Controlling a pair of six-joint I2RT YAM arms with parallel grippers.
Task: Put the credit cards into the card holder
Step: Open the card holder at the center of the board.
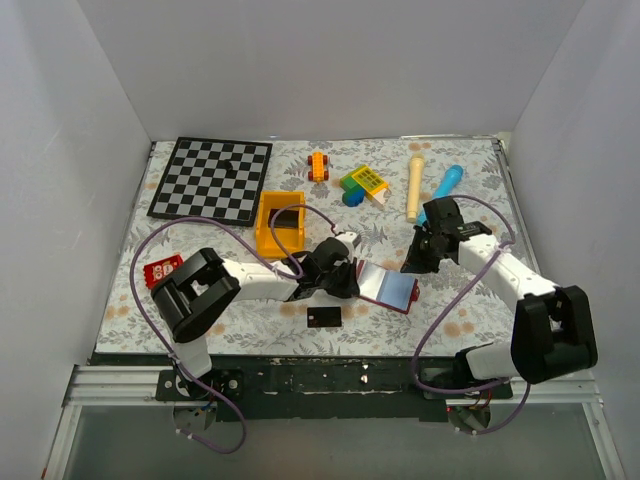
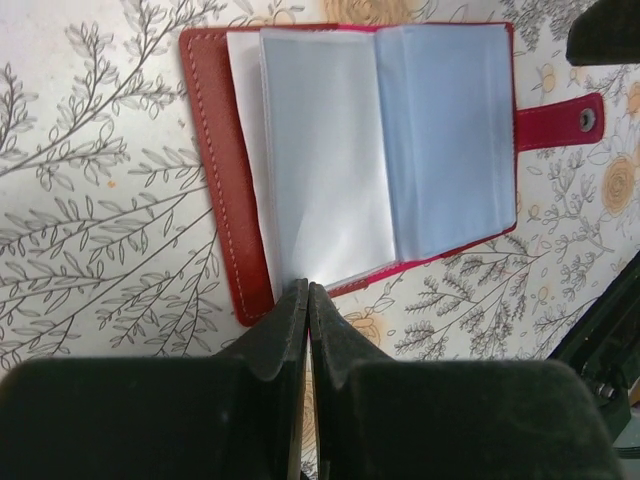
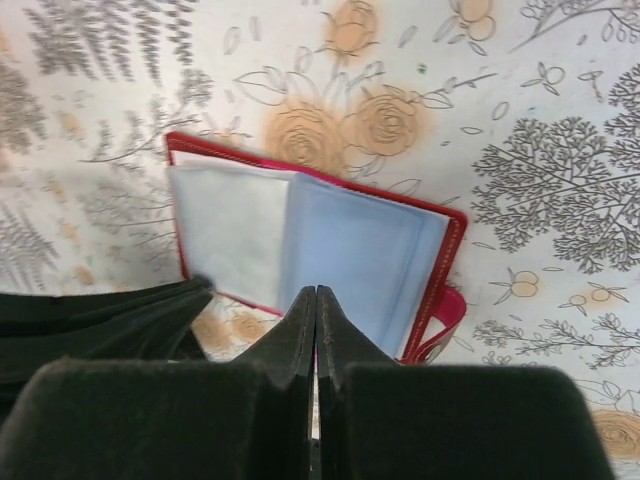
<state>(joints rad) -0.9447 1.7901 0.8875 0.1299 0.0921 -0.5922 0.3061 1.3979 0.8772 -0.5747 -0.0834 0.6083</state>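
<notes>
Top view: the card holder [image 1: 388, 288] lies open on the table [image 1: 290, 155], pockets up. One credit card [image 1: 324, 318] lies flat at its 8 o'clock, apart from it. The left end effector [image 1: 348, 280] sits at its 9 o'clock and the right end effector [image 1: 413, 262] at its 1 o'clock. Left wrist view: the left end effector [image 2: 307, 292] is closed on the corner of a pocket leaf, with its tips at the 6 o'clock edge of the card holder [image 2: 350, 150]. Right wrist view: the right end effector [image 3: 316, 295] is closed on nothing at the edge of the card holder [image 3: 310, 240]. The visible pockets hold no card, so insertion appears not yet begun.
</notes>
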